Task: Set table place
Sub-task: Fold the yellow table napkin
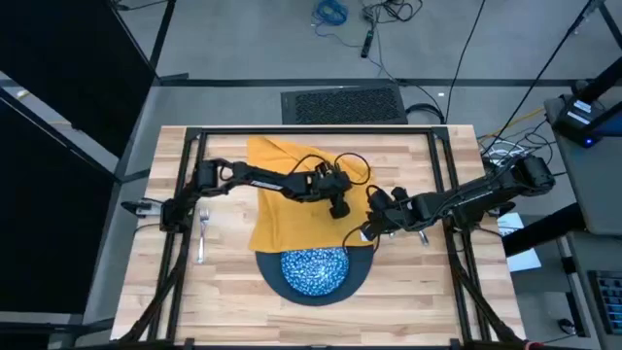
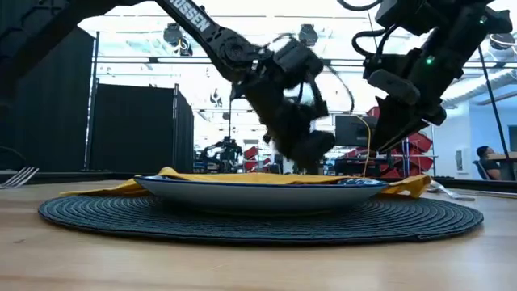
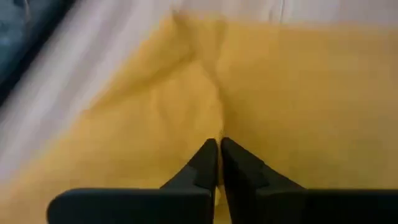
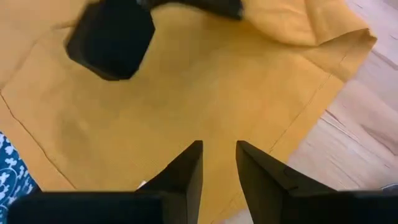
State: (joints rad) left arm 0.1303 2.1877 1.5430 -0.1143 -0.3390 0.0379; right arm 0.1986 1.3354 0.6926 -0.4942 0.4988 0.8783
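The mustard-yellow napkin (image 1: pixel 288 199) lies spread on the table (image 1: pixel 233 292), its near edge tucked behind the blue-and-white speckled dish (image 1: pixel 313 270). The dish sits on a dark round woven mat (image 2: pixel 258 220). A silver fork (image 1: pixel 203 233) lies on the wood at the left. My left gripper (image 1: pixel 340 207) is down on the napkin's right part, shut on a crease. My right gripper (image 4: pixel 219 149) hovers just above the napkin's near right edge (image 4: pixel 311 106). Its fingers are open by a narrow gap with nothing between them. My left gripper pinches a raised crease of the napkin (image 3: pixel 217 118) between its two fingertips, coming from above. One layer or several, I cannot tell. The rest of the cloth lies flat and slack on the table.
Silver cutlery (image 1: pixel 425 236) lies on the wood under the right arm. Bare wood shows at the table's near left and near right corners. The black frame (image 1: pixel 311 131) runs around the tabletop.
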